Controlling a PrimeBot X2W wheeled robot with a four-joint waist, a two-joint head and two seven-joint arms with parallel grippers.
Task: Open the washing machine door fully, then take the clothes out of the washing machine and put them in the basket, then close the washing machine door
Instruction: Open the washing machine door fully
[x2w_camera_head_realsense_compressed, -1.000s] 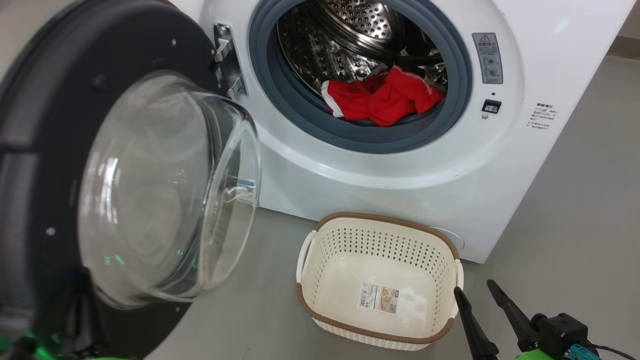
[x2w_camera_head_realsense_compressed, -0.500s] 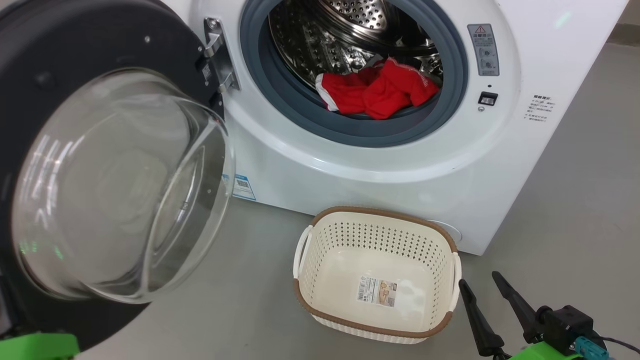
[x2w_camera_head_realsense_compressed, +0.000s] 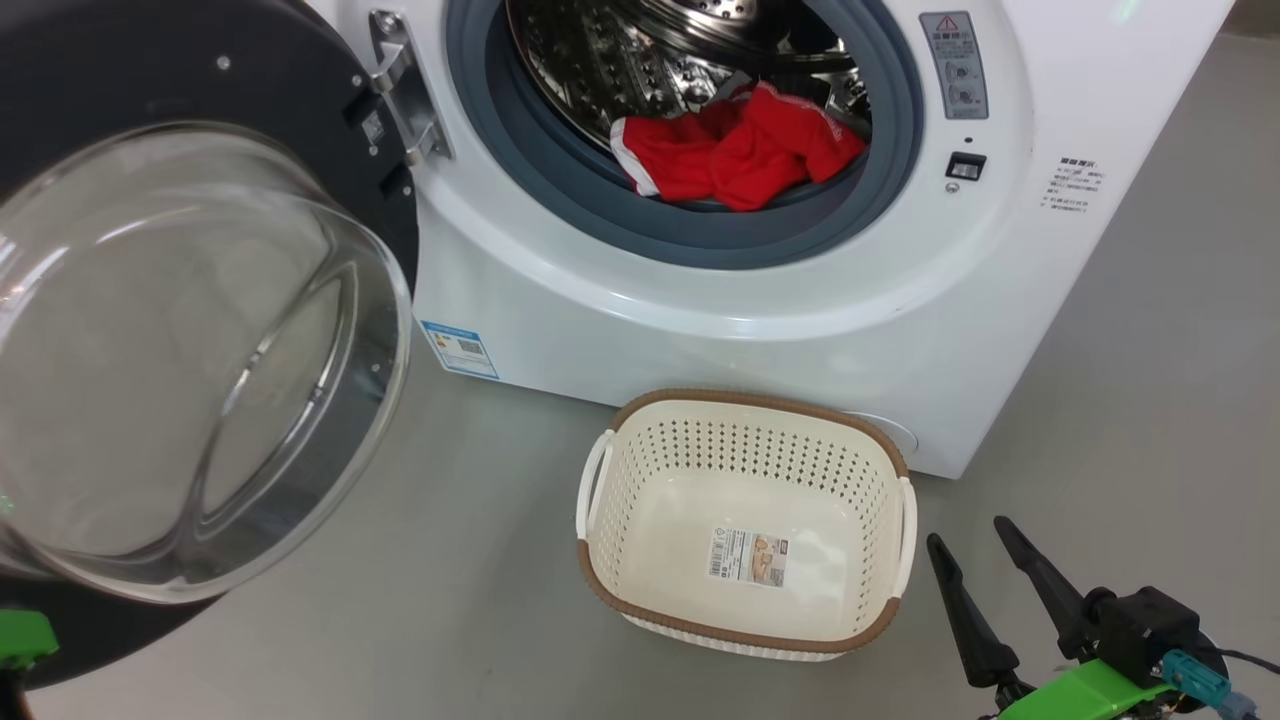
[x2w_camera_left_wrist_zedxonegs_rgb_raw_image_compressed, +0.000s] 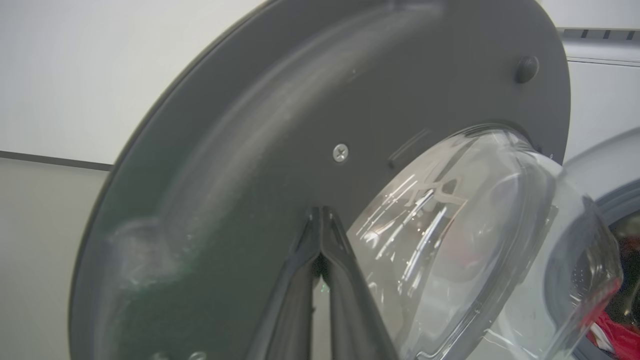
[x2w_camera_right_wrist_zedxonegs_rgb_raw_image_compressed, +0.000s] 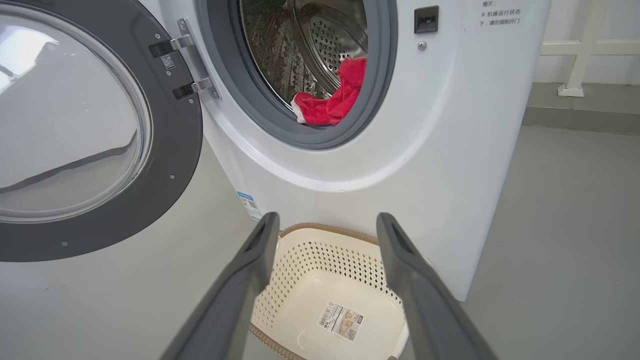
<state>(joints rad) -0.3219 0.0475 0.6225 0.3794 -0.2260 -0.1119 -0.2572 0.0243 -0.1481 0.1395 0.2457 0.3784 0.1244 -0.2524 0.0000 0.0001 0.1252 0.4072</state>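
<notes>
Inside the washing machine (x2w_camera_head_realsense_compressed: 700, 330), your red clothes (x2w_camera_head_realsense_compressed: 735, 150), door (x2w_camera_head_realsense_compressed: 200, 350) swung open left of it, basket (x2w_camera_head_realsense_compressed: 745, 400) just before it, your left gripper (x2w_camera_left_wrist_zedxonegs_rgb_raw_image_compressed: 321, 212) pinched together at the door, your right gripper (x2w_camera_head_realsense_compressed: 968, 531) spread wide.

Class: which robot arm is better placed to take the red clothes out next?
Right, probably: the right gripper is open and free beside the cream perforated plastic basket, facing the red fabric clothes; the left gripper is shut at the round dark-rimmed door.
</notes>
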